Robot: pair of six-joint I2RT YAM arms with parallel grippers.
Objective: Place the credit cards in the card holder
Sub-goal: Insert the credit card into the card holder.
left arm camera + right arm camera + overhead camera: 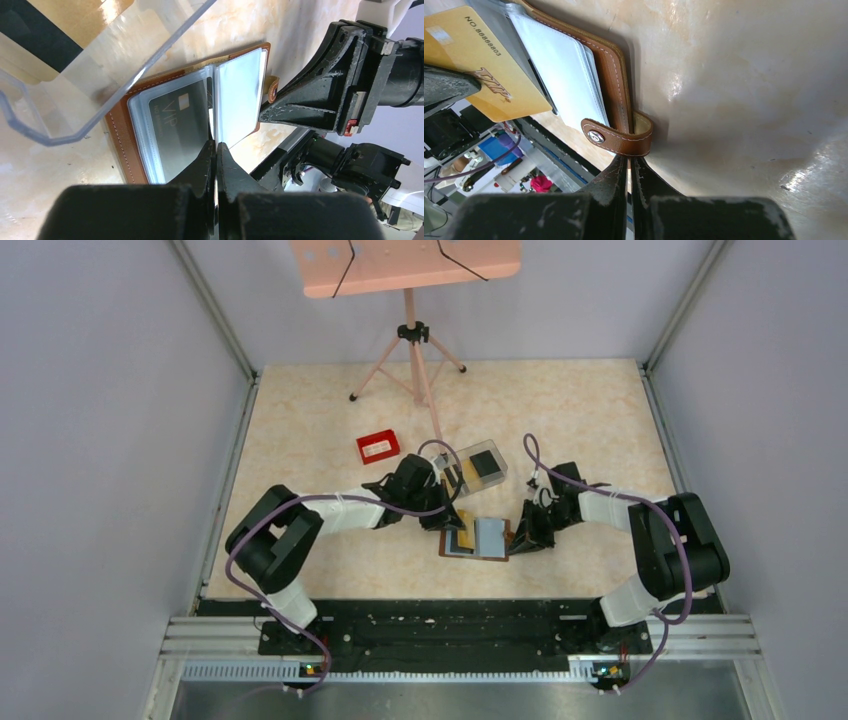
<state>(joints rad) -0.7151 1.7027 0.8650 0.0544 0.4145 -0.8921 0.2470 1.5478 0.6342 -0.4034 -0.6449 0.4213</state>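
holder: the holder (pixel 492 536) lies open on the table (pixel 580 420), between the two grippers, clear sleeves facing up and brown leather edge showing round them.
left gripper: the left gripper (pixel 216 150) comes in from the holder's left side, tips over the fold between the sleeves.
left fingers: pressed together; from the right wrist view a dark finger (pixel 444 85) lies on the gold card (pixel 494 75), so it looks pinched there.
gold card: stands over the open sleeves, its printed face turned to the right wrist camera.
black card: a black card (pixel 175 125) sits inside the left-hand sleeve.
right gripper: the right gripper (pixel 629 162) is at the holder's right edge, low to the table.
right fingers: closed tight, tips touching the strap (pixel 619 139); i cannot tell if the strap is pinched.
box: a clear box (pixel 462 462) sits just behind the holder, a dark card (pixel 486 464) in it.
tray: a red tray (pixel 365 445) lies left of the box.
stand: a tripod stand (pixel 412 335) is at the far end of the table.
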